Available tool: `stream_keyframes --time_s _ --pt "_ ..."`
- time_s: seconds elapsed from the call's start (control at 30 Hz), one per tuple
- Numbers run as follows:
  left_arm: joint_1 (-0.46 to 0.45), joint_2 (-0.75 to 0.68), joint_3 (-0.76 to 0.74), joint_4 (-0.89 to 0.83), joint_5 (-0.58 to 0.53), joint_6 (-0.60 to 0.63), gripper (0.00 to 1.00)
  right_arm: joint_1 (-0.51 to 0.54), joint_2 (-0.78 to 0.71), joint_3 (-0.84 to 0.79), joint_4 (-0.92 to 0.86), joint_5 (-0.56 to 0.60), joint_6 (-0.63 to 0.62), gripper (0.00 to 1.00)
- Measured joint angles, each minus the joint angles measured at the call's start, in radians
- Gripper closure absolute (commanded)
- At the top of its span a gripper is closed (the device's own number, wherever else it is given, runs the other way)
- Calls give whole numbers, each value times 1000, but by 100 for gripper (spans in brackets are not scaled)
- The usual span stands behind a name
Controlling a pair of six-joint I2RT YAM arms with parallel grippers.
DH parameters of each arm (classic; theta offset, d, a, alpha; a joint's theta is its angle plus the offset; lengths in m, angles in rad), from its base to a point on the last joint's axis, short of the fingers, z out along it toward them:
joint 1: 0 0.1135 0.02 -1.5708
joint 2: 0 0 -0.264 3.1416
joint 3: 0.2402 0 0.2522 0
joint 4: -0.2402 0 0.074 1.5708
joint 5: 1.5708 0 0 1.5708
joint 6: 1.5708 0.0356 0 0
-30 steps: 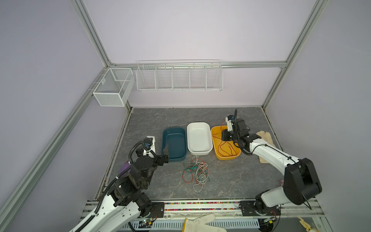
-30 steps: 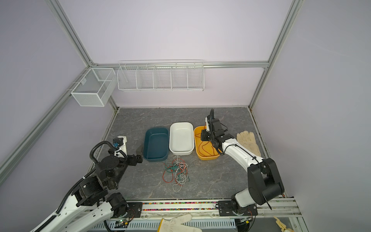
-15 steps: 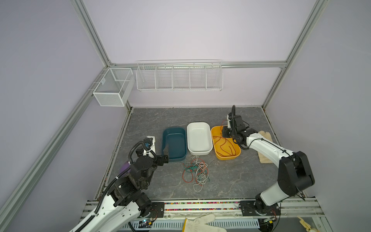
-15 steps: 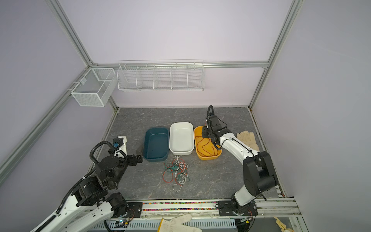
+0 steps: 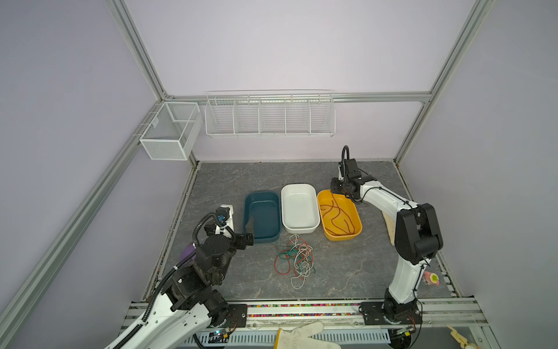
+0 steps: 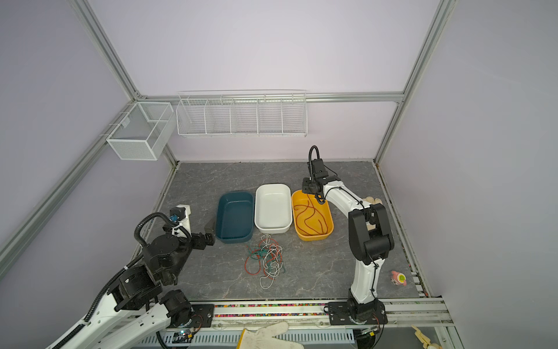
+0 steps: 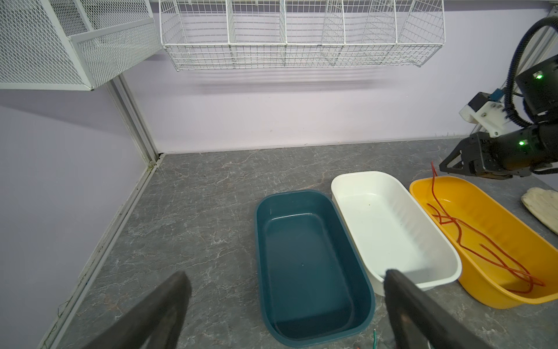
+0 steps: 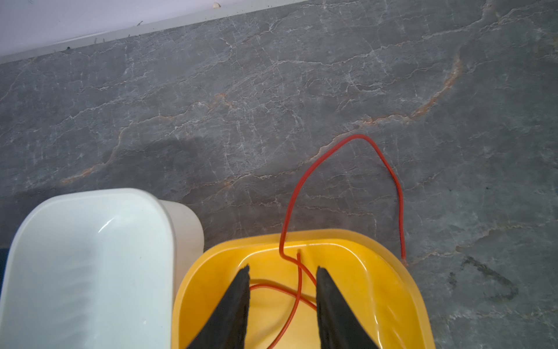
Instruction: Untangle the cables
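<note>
Three trays sit close together across the middle of the table [image 5: 347, 272]: a blue tray [image 5: 261, 193], a white tray [image 5: 299, 185] and a yellow tray [image 5: 344, 237].

One red cable [image 8: 357, 136] lies in loose curves inside the yellow tray. In the right wrist view a loop of it arches out over the tray's far rim, and its end comes down just beside the outer wall.

The right gripper [image 8: 282, 270] hangs over that far end of the yellow tray. Its jaws are partly apart; the red cable passes between them unpinched, and nothing is held.

The other cables [image 5: 294, 256], red, green and white, lie in one tangle on the table just in front of the white tray.

The left gripper [image 7: 285, 273] hovers at the near left corner of the blue tray, jaws spread wide and empty, clear of the tangle.
</note>
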Motion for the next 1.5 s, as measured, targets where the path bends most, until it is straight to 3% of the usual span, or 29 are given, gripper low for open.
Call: stream_keyframes --time_s 0.47,0.67,0.8,1.0,1.27,1.5 --pt "0 6 -1 4 11 0 1 -17 184 194 -92 16 8 65" --pt "0 7 -12 10 15 0 1 -36 208 214 -95 -6 13 89" --pt "0 8 -13 10 16 4 1 -40 195 194 -74 -25 14 93" --pt "0 8 -13 11 16 7 1 -34 71 95 -32 -51 12 93" --pt "0 11 -13 11 16 8 1 -9 -259 -141 84 -56 27 93" --pt "0 21 -13 11 19 8 1 44 -401 -351 145 -63 49 94"
